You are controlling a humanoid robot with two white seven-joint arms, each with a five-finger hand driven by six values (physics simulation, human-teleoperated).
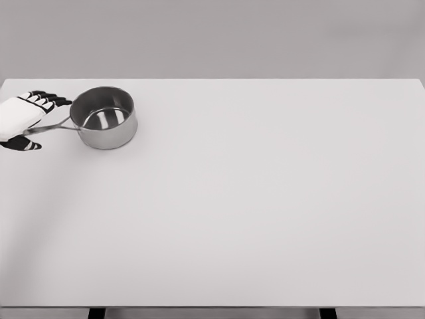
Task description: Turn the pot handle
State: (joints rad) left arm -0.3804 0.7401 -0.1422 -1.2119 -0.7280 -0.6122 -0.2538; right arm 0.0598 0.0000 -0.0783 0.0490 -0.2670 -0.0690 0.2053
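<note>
A shiny steel pot [104,118] stands upright on the white table [252,199], at the far left near the back edge. Its thin handle [58,125] points left and slightly toward me. My left hand [48,123], white with black fingertips, comes in from the left edge at the handle's end. Its fingers [53,101] stretch out above the handle toward the pot's rim, and the thumb [23,144] lies below it. The handle runs between thumb and fingers, and the hand looks open around it rather than clenched. The right arm is out of sight.
The table's back edge [212,80] runs just behind the pot, and its left edge lies close to the hand. Two dark table legs [97,312] show under the front edge.
</note>
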